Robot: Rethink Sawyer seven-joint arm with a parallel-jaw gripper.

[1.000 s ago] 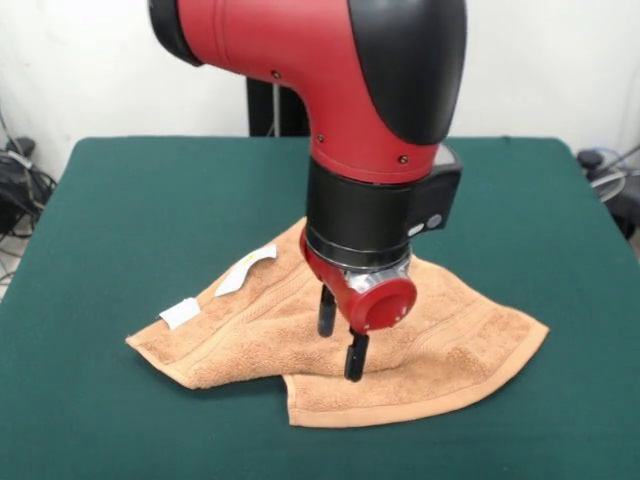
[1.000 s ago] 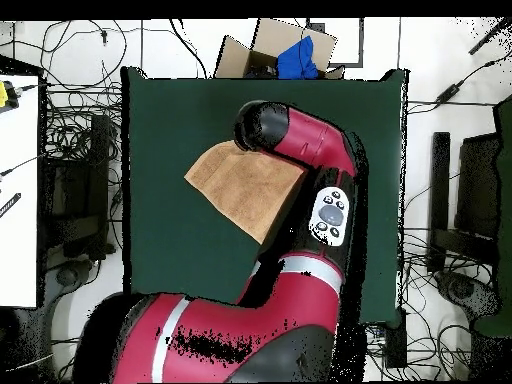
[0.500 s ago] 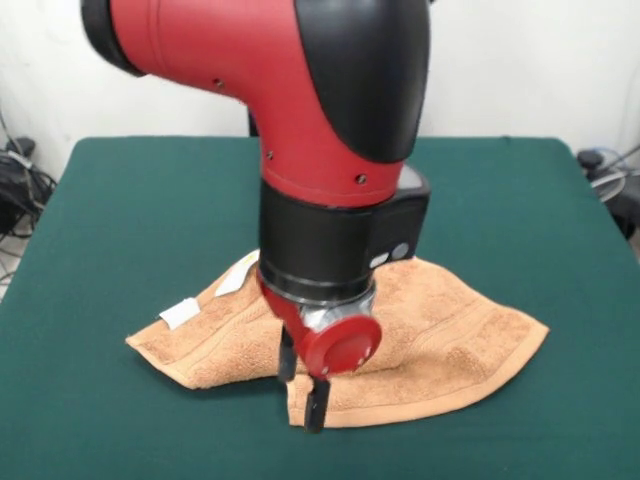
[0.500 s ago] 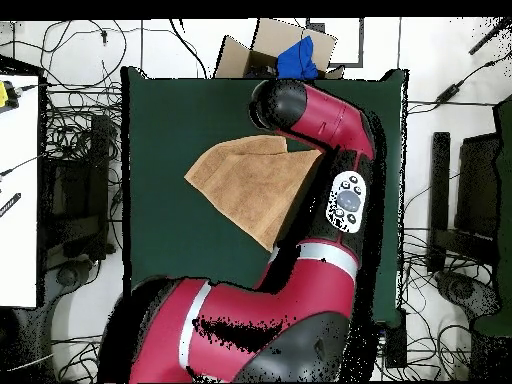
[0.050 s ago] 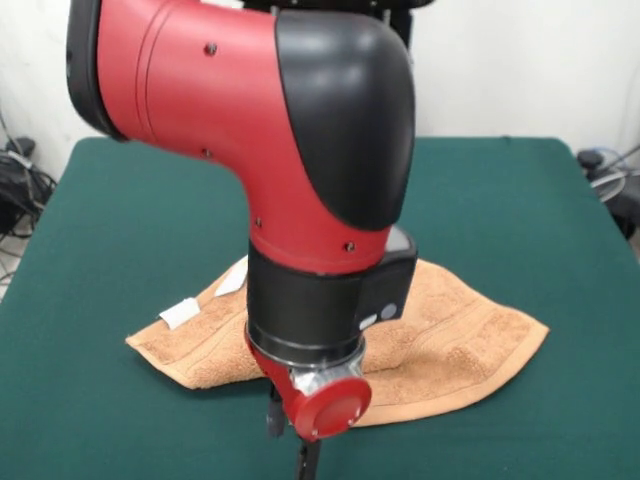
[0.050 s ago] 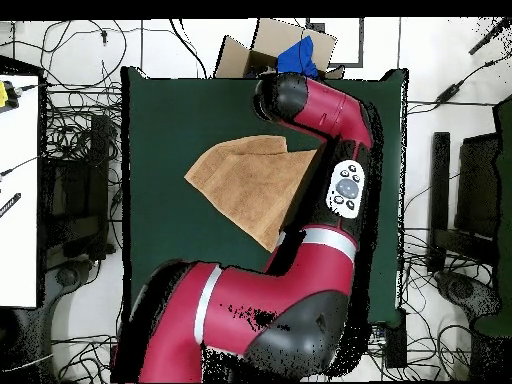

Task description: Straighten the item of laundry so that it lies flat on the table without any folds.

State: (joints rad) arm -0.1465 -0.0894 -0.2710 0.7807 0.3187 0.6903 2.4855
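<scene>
The orange-tan towel (image 5: pixel 450 340) lies rumpled at the centre of the green worktop (image 5: pixel 140 200). The fingers (image 5: pixel 290 440) hang at the lower centre, off its front edge, holding nothing; they are spread wide.

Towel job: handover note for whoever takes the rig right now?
Gripper: low at the table's camera-side edge, in front of the towel, holding nothing that shows; wide open.
Towel: mid-table, rumpled, one flap folded over itself along the front edge, white label at the picture's left corner.
Done: nothing flat yet.
Left: grasp an edge or corner, pull the fold out, spread it flat.
</scene>
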